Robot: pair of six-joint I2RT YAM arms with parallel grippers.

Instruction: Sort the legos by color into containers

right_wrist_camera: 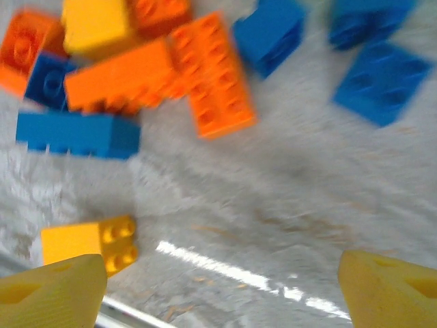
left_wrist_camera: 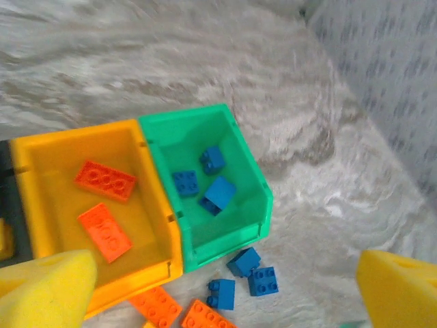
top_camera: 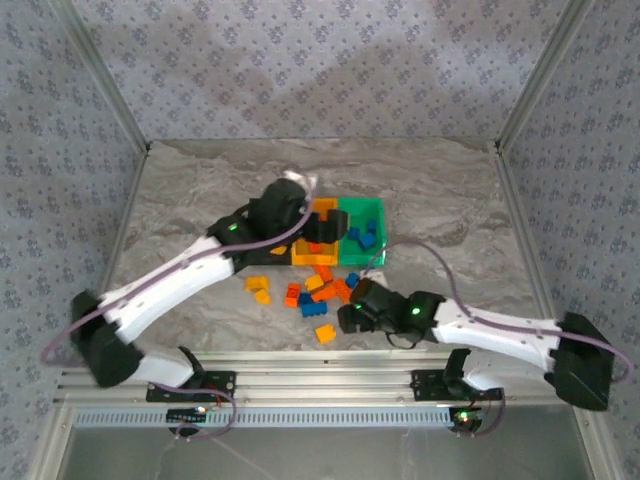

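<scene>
The left fingers [left_wrist_camera: 41,287] hang spread wide with nothing between them, over the near edge of the yellow-orange bin [left_wrist_camera: 75,133]. Joined to that bin's left wall is the black bin [left_wrist_camera: 7,198], with a scrap of yellow showing inside (too cropped to say more). The yellow-orange bin itself holds two orange-red bricks [left_wrist_camera: 106,180] lying flat; joined to its right wall is the green bin [left_wrist_camera: 254,171], holding three blue bricks [left_wrist_camera: 220,193].

On the surface [left_wrist_camera: 328,205] just in front of the yellow-orange bin lie loose orange-red pieces [left_wrist_camera: 157,304]; to their right, before the green bin, sit three loose blue pieces [left_wrist_camera: 244,261]. Seen from above, the loose legos [top_camera: 320,290] scatter on the near side of the yellow-orange bin, with yellow ones [top_camera: 257,287] at the left of the heap.

The right fingers [right_wrist_camera: 392,287], nearer than that bin and at the heap's near right edge, stand wide apart and empty, low over bare surface; a yellow brick [right_wrist_camera: 92,242] lies just beside one pad.
</scene>
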